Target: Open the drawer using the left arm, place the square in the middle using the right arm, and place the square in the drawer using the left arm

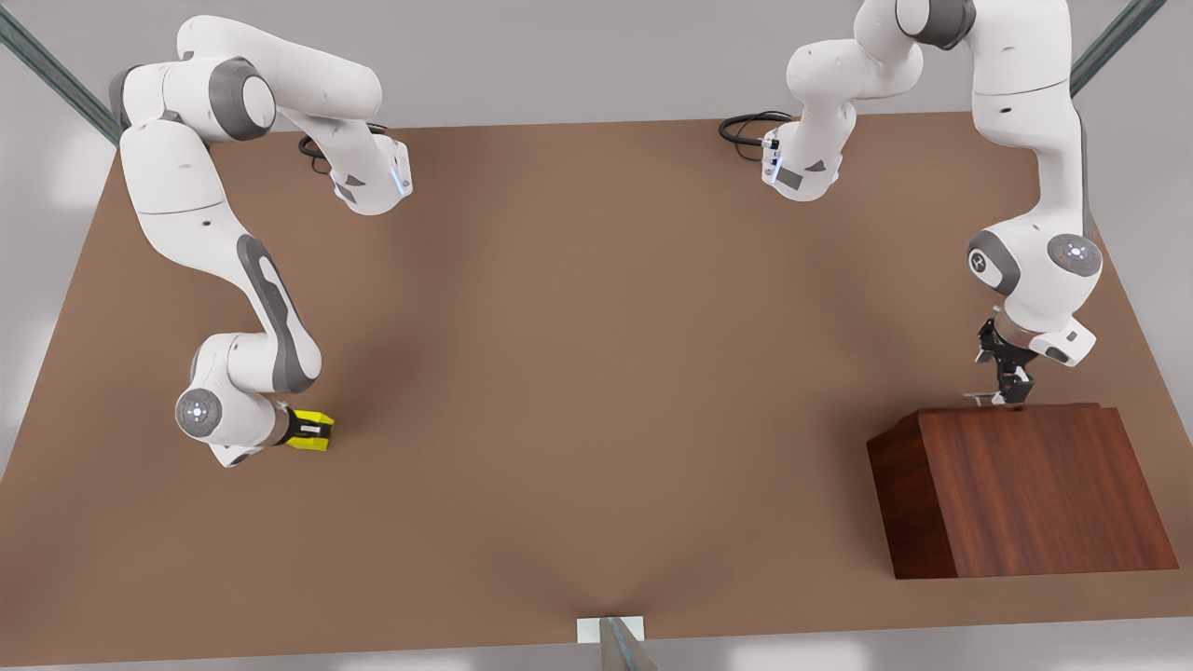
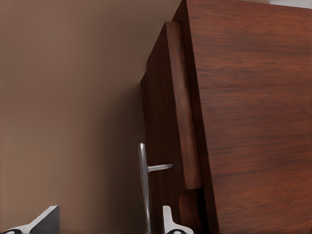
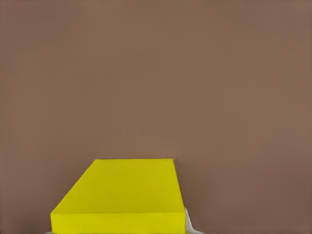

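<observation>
The cube (image 1: 312, 431) is bright yellow, flat-faced and sharp-edged, and lies on the desk (image 1: 578, 373) at about eight o'clock in the front view. The right hand (image 1: 315, 431) lies nearly level with the desk, its black fingers along the cube's sides, closed on it. In the right wrist view the cube (image 3: 119, 195) shows a wide plain top face and a thin front edge; its lower part is cut off by the frame, and a pale fingertip (image 3: 189, 224) peeks out at its corner. The desk is matte brown and unmarked.

At about four o'clock in the front view stands the cabinet (image 1: 1025, 489), a sloped block of dark reddish-brown wood with streaky grain. The left hand (image 1: 1009, 395) points down at its far top edge, at the thin silver handle (image 1: 980, 396), which is barely visible there. In the left wrist view the drawer (image 2: 168, 122) is a narrow panel sitting nearly flush with the cabinet's face, and the handle (image 2: 144, 187) is a slim metal bar on a short post. It stands between two pale fingertips (image 2: 46, 218) set wide apart, neither visibly touching it. The fingers are mostly cut off by the frame.
</observation>
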`<state>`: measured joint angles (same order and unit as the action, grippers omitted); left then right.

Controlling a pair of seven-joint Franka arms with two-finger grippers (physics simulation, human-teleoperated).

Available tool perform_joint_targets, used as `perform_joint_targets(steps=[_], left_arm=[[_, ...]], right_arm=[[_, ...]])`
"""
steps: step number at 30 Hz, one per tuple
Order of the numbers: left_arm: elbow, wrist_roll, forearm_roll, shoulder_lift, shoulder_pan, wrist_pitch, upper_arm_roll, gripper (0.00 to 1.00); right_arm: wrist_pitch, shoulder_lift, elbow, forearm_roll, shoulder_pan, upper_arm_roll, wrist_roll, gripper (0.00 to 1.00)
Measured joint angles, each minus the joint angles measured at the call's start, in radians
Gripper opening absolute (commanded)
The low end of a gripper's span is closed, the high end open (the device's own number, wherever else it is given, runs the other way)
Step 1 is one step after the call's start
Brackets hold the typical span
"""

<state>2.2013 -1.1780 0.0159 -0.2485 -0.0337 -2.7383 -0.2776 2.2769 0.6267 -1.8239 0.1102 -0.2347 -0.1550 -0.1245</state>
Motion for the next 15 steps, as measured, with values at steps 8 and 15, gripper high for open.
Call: perform_joint_targets(steps=[8,15], left_arm=[[0.002,0.000,0.000,0.042,0.000,0.127,-0.001,1.00],[0.009,0.000,0.000,0.067,0.000,0.192,-0.002,1.00]], right_arm=[[-0.047,-0.020,0.047,-0.012,0.010,-0.004,-0.009,0.31],[-0.385,-0.055,0.317,-0.023,0.056,-0.121,-0.148,0.30]])
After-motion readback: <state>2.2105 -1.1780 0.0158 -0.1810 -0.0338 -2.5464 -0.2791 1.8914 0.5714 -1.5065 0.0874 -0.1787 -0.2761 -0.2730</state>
